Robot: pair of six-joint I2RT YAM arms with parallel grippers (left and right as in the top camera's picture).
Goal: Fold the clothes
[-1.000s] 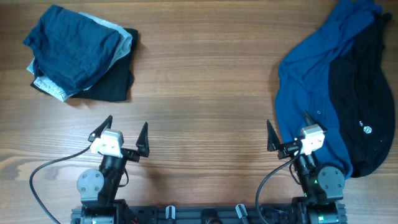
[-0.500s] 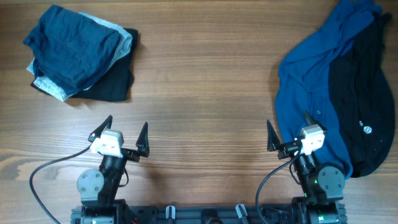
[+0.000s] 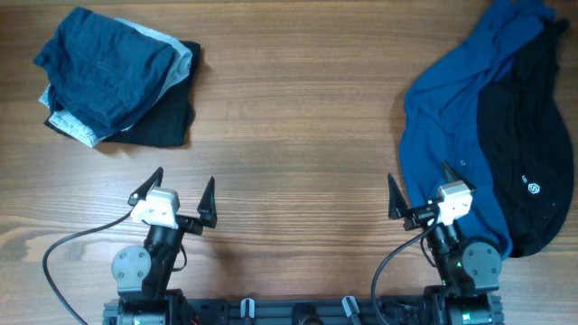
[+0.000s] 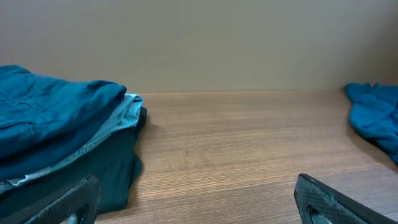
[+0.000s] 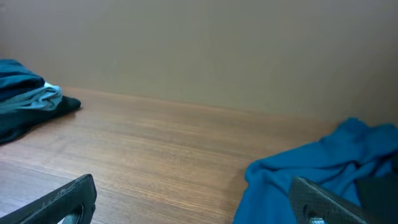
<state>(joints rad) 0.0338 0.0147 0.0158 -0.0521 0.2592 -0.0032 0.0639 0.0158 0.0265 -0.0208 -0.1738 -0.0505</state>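
Note:
A folded stack of clothes (image 3: 117, 77), dark blue on top of light grey and black pieces, lies at the back left; it also shows in the left wrist view (image 4: 59, 143) and far left in the right wrist view (image 5: 28, 96). An unfolded blue garment (image 3: 452, 135) lies crumpled at the right, partly over a black garment (image 3: 528, 171); it shows in the right wrist view (image 5: 311, 174). My left gripper (image 3: 179, 200) is open and empty near the front edge. My right gripper (image 3: 420, 194) is open and empty, its right finger over the blue garment's edge.
The wooden table (image 3: 298, 135) spreads between the folded stack and the crumpled garments. A black cable (image 3: 68, 248) runs from the left arm's base at the front left.

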